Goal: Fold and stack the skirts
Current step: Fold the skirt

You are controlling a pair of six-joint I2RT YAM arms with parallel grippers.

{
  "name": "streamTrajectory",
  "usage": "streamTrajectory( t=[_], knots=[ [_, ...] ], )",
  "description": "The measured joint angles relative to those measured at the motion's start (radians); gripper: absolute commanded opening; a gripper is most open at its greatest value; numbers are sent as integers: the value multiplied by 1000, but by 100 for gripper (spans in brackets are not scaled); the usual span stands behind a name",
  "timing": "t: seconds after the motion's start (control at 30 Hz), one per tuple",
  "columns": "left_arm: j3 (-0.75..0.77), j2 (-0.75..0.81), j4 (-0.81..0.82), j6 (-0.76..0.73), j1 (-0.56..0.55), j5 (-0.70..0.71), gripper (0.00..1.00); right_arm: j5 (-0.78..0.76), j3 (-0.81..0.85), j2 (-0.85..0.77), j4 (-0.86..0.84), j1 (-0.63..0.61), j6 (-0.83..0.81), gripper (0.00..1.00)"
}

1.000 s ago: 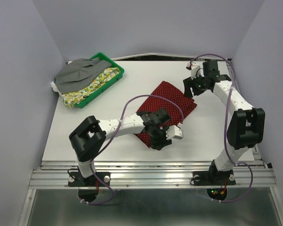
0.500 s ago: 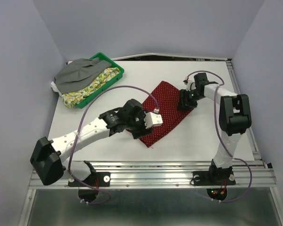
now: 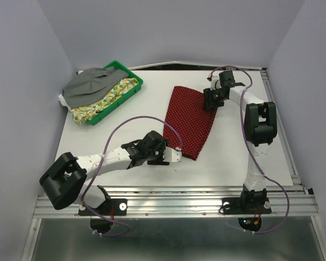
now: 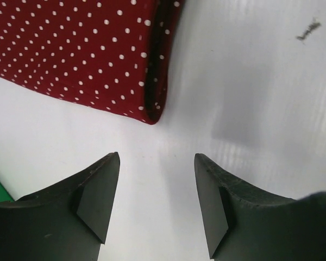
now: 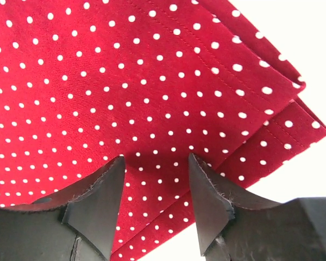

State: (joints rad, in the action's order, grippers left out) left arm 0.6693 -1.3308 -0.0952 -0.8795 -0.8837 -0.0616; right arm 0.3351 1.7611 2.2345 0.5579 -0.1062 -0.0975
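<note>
The dark red skirt with white dots (image 3: 188, 120) lies folded flat as a long strip in the middle of the table. My left gripper (image 3: 173, 157) is open and empty just off its near end; in the left wrist view the gripper (image 4: 156, 163) hovers over bare table with the skirt's corner (image 4: 98, 60) just ahead. My right gripper (image 3: 211, 101) is open over the skirt's far right corner; in the right wrist view the gripper (image 5: 155, 163) straddles the layered cloth (image 5: 152, 81) without gripping it. The grey skirt (image 3: 89, 84) lies on the lemon-print skirt (image 3: 107, 101).
A green plastic tray (image 3: 133, 81) at the back left holds the grey and lemon-print skirts. Grey walls close in the table (image 3: 130, 119) on the left, back and right. Purple cables loop above both arms.
The red skirt has swung from a slanted position to a long strip running front to back. My left gripper has drawn back off the cloth to its near end. My right gripper has moved to the far corner.
</note>
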Motion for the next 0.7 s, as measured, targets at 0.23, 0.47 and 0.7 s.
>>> streamTrajectory(
  t=[0.23,0.47,0.7],
  knots=[
    [4,-27,125,-18,-1,34,67,18,-54,-82,49,-13,-57,68],
    [161,-27,25,97,169,-115,66,90,-216,-422,117,-40,9,71],
    [177,56,35,199,228,-177,71,215,-646,-638,68,-51,336,76]
  ],
)
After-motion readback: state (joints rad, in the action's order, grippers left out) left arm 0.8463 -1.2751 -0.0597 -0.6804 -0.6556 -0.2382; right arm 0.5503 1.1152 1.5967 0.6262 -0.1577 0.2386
